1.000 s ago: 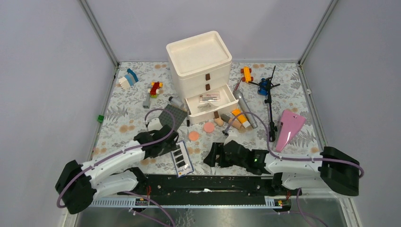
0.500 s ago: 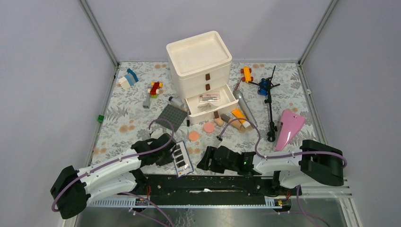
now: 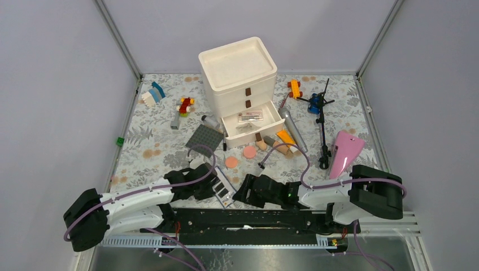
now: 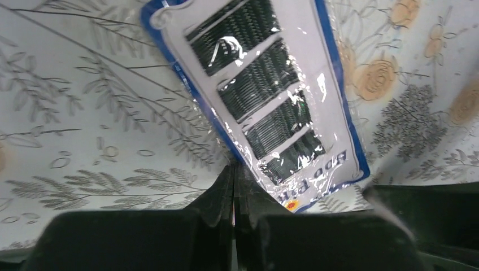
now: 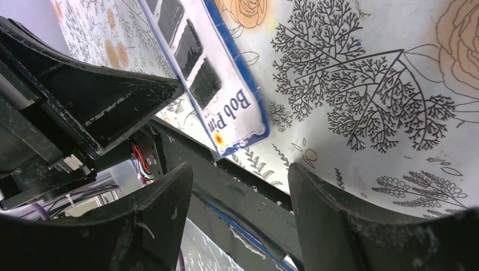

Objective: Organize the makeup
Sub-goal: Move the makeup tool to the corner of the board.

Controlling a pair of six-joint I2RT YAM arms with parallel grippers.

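Observation:
A blue-edged card of black bobby pins (image 3: 222, 188) (image 4: 271, 96) lies at the table's near edge. My left gripper (image 3: 212, 186) (image 4: 234, 168) is shut, its tips pinching the card's long left edge. To the card's right, my right gripper (image 3: 239, 195) (image 5: 240, 175) stands open and holds nothing; the card's printed end (image 5: 226, 113) lies just beyond its fingers. Farther back lie two salmon-pink discs (image 3: 249, 152) (image 3: 231, 162), an orange tube (image 3: 286, 137), a silver-grey tube (image 3: 292, 127), a beige tube (image 3: 277, 145) and a black-capped clear bottle (image 3: 210, 121).
A white drawer unit (image 3: 240, 79) stands at mid-back with its bottom drawer (image 3: 271, 125) pulled open. Brick toys (image 3: 152, 94) (image 3: 184, 105), a grey baseplate (image 3: 204, 138), an orange toy car (image 3: 294, 87), a black stand (image 3: 322, 132) and a pink wedge (image 3: 344, 151) lie around. The black base rail (image 5: 248, 192) runs under my right gripper.
My left gripper has closed on the card's edge, and the card has shifted and turned slightly. The right arm has drawn back and left toward the card's near end.

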